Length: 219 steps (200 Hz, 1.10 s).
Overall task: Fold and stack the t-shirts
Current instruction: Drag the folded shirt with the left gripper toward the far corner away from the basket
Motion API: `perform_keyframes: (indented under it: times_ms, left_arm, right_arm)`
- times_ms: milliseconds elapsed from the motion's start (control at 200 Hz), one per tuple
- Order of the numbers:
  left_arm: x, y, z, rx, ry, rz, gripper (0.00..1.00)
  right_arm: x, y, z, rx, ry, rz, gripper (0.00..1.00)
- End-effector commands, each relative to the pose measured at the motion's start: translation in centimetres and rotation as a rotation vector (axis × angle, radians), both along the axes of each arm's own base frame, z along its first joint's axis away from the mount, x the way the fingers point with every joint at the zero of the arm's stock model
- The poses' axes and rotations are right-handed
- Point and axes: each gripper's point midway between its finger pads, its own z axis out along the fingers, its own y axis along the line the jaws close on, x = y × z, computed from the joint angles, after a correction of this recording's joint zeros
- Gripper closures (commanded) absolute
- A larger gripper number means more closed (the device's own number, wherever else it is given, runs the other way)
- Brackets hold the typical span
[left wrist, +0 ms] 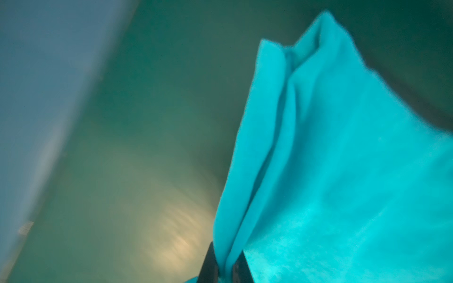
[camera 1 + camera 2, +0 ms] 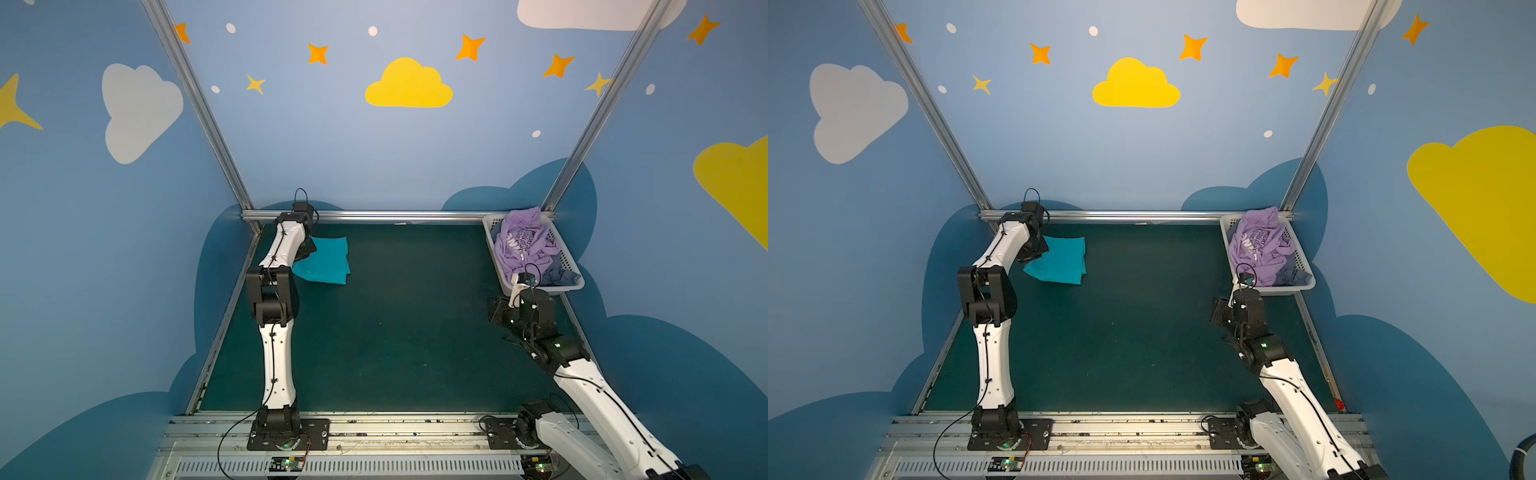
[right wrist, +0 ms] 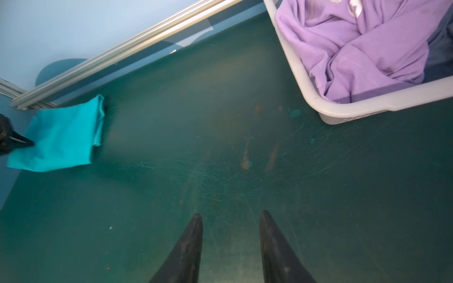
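The teal t-shirt (image 2: 328, 262) lies folded on the green mat at the back left, seen in both top views (image 2: 1063, 262). My left gripper (image 1: 226, 254) is shut on its near left edge, with a fold of teal cloth (image 1: 331, 159) pinched between the dark fingers. The lavender t-shirt (image 2: 523, 245) is crumpled in the white basket (image 2: 498, 266) at the back right. In the right wrist view my right gripper (image 3: 231, 214) is open over bare mat, holding nothing, a little short of the basket (image 3: 294, 73) and the lavender t-shirt (image 3: 367, 49).
A dark blue-grey cloth (image 2: 561, 276) lies under the lavender shirt in the basket. A metal rail (image 2: 374, 215) runs along the mat's back edge, with blue walls on three sides. The arm bases sit on the front rail (image 2: 374, 428).
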Motion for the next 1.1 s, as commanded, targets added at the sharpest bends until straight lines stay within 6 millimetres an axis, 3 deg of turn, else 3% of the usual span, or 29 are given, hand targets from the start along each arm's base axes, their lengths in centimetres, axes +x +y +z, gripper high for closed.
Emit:
perform_keyframes:
  times_ms: [0,120,270,381,451,521,606,686,766,856,976,1091]
  left_arm:
    - [-0.9,2.2,0.6,0.15,0.129,-0.079,0.88]
    - [-0.2,4.4,0.8,0.309,0.185,-0.103,0.83]
    - [-0.3,6.3,-0.3,0.422,0.25,-0.09,0.78]
    - [-1.3,7.7,-0.5,0.457,0.267,-0.01,0.6]
    - [-1.7,7.5,0.0,0.435,0.247,0.035,0.56]
    - [-1.4,5.5,0.8,0.358,0.193,0.042,0.57]
    - [-0.7,1.6,2.1,0.297,0.124,-0.001,0.56]
    - [0.2,-3.1,2.9,0.272,0.064,-0.082,0.47]
    - [0.9,-8.3,2.7,0.232,0.013,-0.182,0.39]
    - [1.5,-12.4,1.8,0.281,-0.01,-0.267,0.33]
    - [1.6,-14.7,-0.1,0.364,0.044,-0.314,0.27]
    - [1.4,-14.6,-2.2,0.369,0.101,-0.297,0.23]
  right_arm:
    - [0.9,-0.1,0.8,-0.02,-0.04,-0.002,0.6]
    - [1.1,0.0,0.4,-0.025,-0.032,0.001,0.6]
    - [1.2,0.0,-0.2,-0.029,-0.025,0.001,0.59]
    - [1.4,0.2,-0.3,-0.024,-0.013,0.008,0.59]
    - [1.4,0.3,-0.4,-0.017,-0.006,0.009,0.59]
    - [1.5,0.4,-0.4,-0.005,-0.005,0.006,0.59]
    - [1.5,0.6,-0.3,0.018,-0.002,0.005,0.59]
    - [1.4,1.0,-0.3,0.032,0.005,0.02,0.59]
    - [1.3,1.2,-0.3,0.04,0.016,0.029,0.59]
    - [1.1,1.2,-0.2,0.044,0.025,0.031,0.58]
    - [0.8,1.1,-0.1,0.043,0.025,0.029,0.57]
    - [0.7,1.0,-0.1,0.039,0.02,0.026,0.56]
